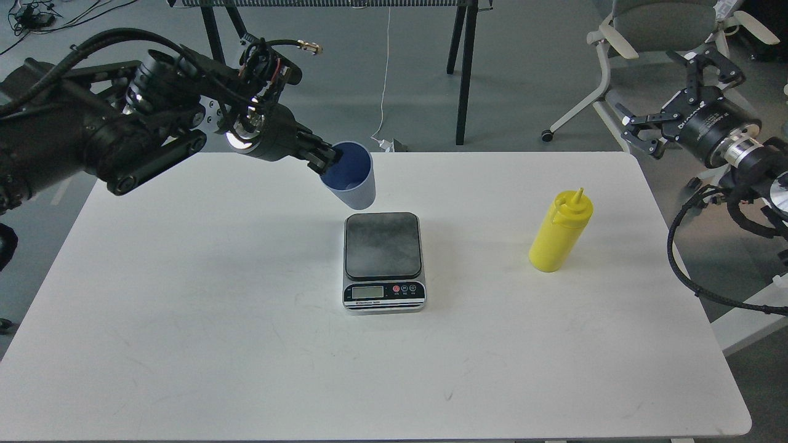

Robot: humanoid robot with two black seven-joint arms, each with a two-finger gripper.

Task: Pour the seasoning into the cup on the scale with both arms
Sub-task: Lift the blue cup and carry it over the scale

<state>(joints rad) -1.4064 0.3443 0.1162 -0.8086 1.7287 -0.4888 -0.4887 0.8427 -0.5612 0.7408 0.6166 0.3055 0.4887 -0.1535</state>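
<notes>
My left gripper [326,159] is shut on the rim of the light-blue cup [356,179] and holds it tilted in the air, above and just behind the far left corner of the scale [383,261]. The scale sits at the middle of the white table [184,344] with its dark plate bare. The yellow seasoning bottle [560,231] stands upright on the table to the right of the scale. My right gripper [671,92] is open and empty, held off the table's far right corner, above and behind the bottle.
A grey office chair [659,37] stands behind my right arm. Black table legs [465,74] stand on the floor beyond the table's far edge. A black cable loop [689,271] hangs beside the table's right edge.
</notes>
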